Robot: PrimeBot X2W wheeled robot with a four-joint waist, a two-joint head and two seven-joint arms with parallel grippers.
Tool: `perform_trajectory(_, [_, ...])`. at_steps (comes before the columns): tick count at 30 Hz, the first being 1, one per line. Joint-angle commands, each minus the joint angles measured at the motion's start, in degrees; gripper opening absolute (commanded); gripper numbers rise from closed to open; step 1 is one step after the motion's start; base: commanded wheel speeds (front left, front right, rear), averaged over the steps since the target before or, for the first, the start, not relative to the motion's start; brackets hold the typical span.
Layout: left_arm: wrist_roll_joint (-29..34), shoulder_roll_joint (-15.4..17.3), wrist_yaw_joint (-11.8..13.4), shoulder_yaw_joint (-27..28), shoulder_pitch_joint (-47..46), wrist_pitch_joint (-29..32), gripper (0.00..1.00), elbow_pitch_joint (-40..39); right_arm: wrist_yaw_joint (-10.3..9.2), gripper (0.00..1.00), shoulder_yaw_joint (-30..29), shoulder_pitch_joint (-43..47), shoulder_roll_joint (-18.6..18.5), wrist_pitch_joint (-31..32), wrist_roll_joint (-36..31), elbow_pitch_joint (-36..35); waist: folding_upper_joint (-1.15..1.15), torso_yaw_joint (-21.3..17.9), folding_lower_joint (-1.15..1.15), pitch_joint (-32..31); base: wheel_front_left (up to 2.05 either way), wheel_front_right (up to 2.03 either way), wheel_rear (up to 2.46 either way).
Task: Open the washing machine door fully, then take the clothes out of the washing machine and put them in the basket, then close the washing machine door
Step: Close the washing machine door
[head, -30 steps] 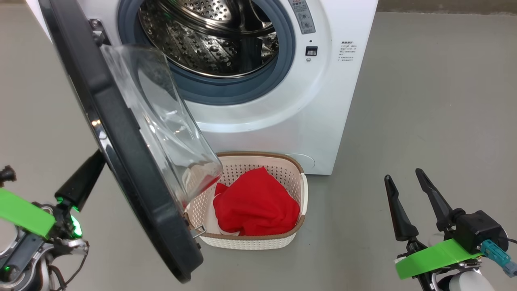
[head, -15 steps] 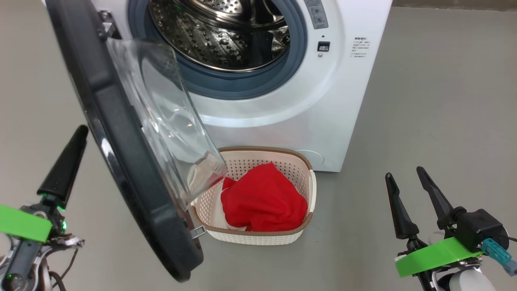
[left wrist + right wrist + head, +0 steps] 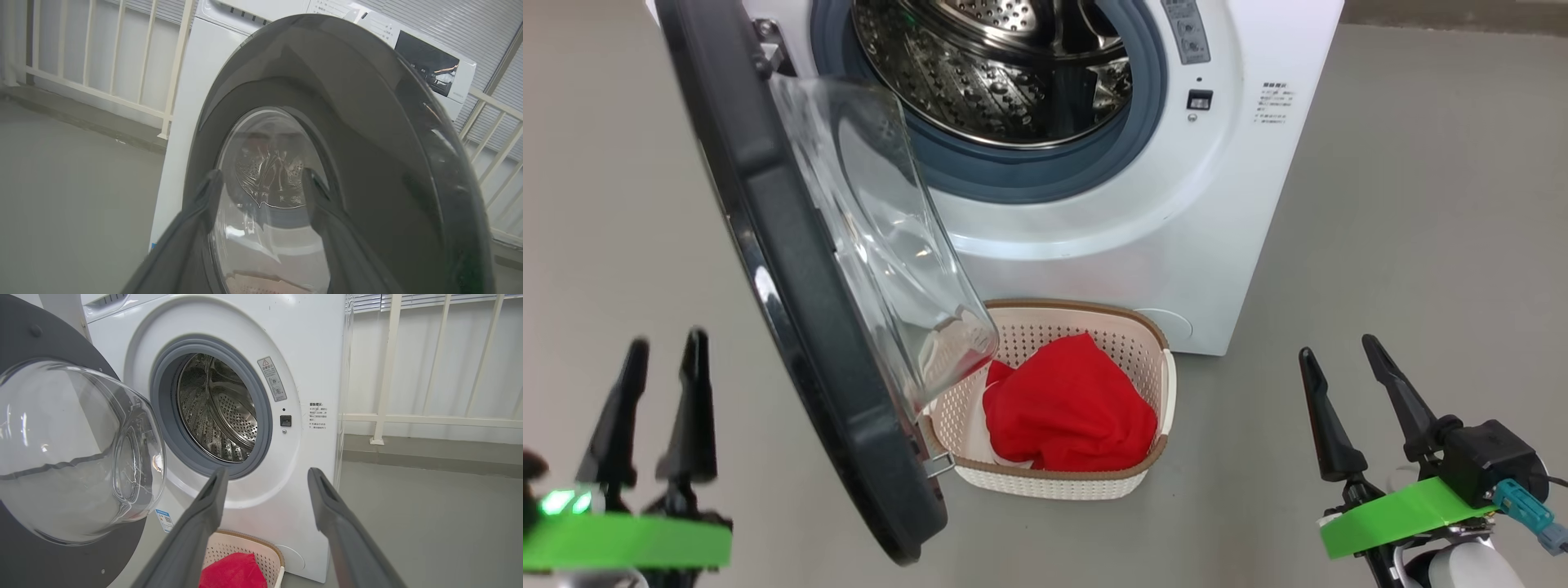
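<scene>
I note my left hand (image 3: 667, 339) released, empty, just outside the open washing machine door (image 3: 792, 327), right hand (image 3: 1338, 346) released too, the clothes (image 3: 1070, 408) lying in the basket (image 3: 1054, 488) just before the washing machine (image 3: 1217, 212).

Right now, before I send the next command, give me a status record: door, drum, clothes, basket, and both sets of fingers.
washing machine door: open, swung out to the robot's left
drum: no clothes in the part that shows
clothes: red bundle lying in the basket
basket: on the floor in front of the washing machine
left fingers: spread, empty, facing the door's outer side
right fingers: spread, empty, clear of the machine
left to do: close the door
</scene>
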Motion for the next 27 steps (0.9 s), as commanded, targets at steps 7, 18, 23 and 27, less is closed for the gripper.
perform_trajectory(7, [11.7,0.4,-0.4,2.6,2.3,-8.7,1.00,5.2,0.36,1.00,2.1,-1.2,-0.1,-0.4,0.3,-1.0,0.00,-0.5,0.00,-1.3,0.00,0.00,0.00])
perform_trajectory(18, [19.8,-4.9,-0.4,7.3,5.0,-8.8,1.00,4.7,0.36,1.00,2.1,-0.7,0.1,-0.4,-0.3,-1.0,0.00,-0.6,0.00,-1.9,0.00,0.00,0.00])
perform_trajectory(23, [24.2,-5.1,-0.4,6.5,6.4,-8.8,1.00,5.6,0.36,1.00,2.2,-0.6,0.3,-0.4,-0.2,-1.1,0.00,-0.6,0.00,-2.1,0.00,0.00,0.00])
perform_trajectory(27, [28.1,-6.0,-0.4,6.8,7.1,-8.8,1.00,5.3,0.36,1.00,2.2,-0.5,0.4,-0.4,-0.1,-1.1,0.00,-0.6,0.00,-2.1,0.00,0.00,0.00])
